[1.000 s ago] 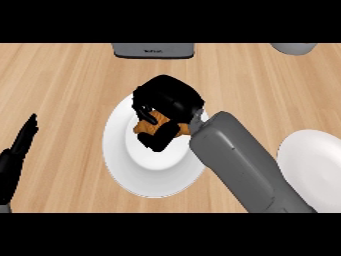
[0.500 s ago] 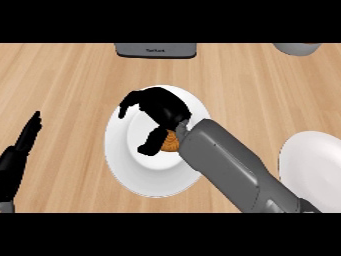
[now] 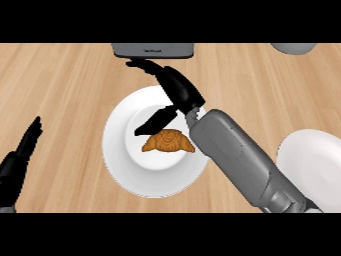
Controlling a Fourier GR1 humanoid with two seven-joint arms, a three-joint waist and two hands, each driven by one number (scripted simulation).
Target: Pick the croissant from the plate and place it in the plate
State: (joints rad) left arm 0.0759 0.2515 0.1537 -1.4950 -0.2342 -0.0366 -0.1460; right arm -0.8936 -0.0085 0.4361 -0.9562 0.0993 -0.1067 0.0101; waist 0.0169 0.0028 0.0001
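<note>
Croissant [image 3: 168,141] on plate [image 3: 121,150], long axis left-right

Golden-brown croissant [image 3: 168,141] flat at centre of white plate [image 3: 121,150]; second white plate [image 3: 322,160] at right

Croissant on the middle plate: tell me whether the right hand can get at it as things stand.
Probably yes. The croissant lies uncovered on its plate, and the right hand, fingers open, hovers just beyond it with nothing between them.

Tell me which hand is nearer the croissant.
Right. The right hand hangs open just above the croissant, thumb reaching toward it. The left hand rests at the counter's left edge, well off the plate.
</note>
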